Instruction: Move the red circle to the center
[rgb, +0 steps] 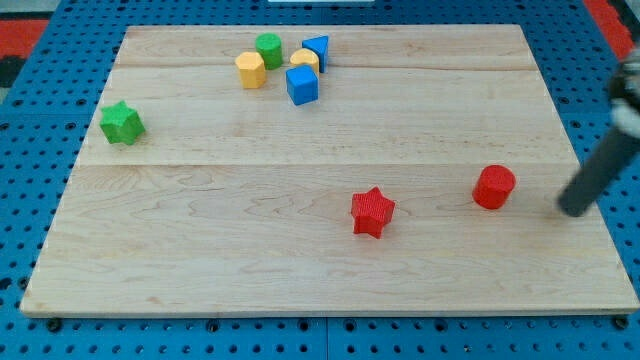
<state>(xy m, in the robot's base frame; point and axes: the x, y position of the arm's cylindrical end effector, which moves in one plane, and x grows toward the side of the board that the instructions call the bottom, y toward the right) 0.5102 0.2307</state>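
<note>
The red circle (494, 187) is a short red cylinder on the wooden board (200, 250), right of the middle. My tip (573, 210) is the lower end of a dark rod that comes in from the view's right edge. The tip rests on the board to the right of the red circle, a little lower, with a clear gap between them. A red star (373, 211) lies to the left of the red circle, near the board's lower middle.
A green star (122, 122) sits at the left. Near the top are a yellow hexagon (251, 70), a green cylinder (268, 50), a blue triangle (317, 49), a yellow block (304, 60) and a blue cube (302, 85), close together.
</note>
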